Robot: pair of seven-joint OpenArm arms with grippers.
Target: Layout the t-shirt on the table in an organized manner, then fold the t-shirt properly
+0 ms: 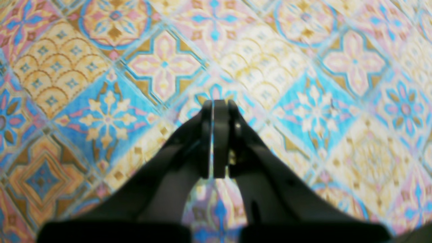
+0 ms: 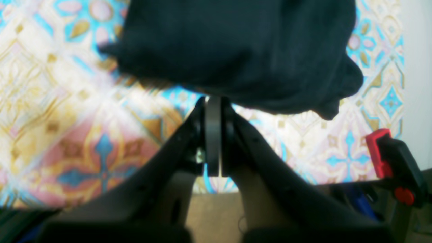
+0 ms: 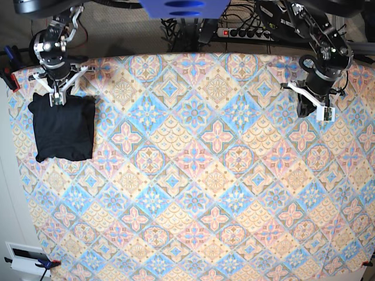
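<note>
Black fabric, the t-shirt, lies folded into a compact rectangle at the far left of the desk, close to the left edge of the patterned cloth of pastel blue, pink and cream diamond tiles that covers the whole surface. In the base view the right gripper hangs over the far edge of the folded shirt, its jaws pressed together with nothing between them; whether the tips touch the fabric cannot be told. The right wrist view shows the same: the right gripper has its jaws closed flat on each other, tips just at the near edge of the t-shirt, which fills the upper part of that view as a dark, soft mass with a rounded fold at its right. A red and black clamp grips the desk edge at the lower right of that view. Well apart, at the far right of the desk, the left gripper hangs above bare cloth. In the left wrist view the left gripper also has its jaws closed on each other, empty, over the blue and cream tiles of the desk
</note>
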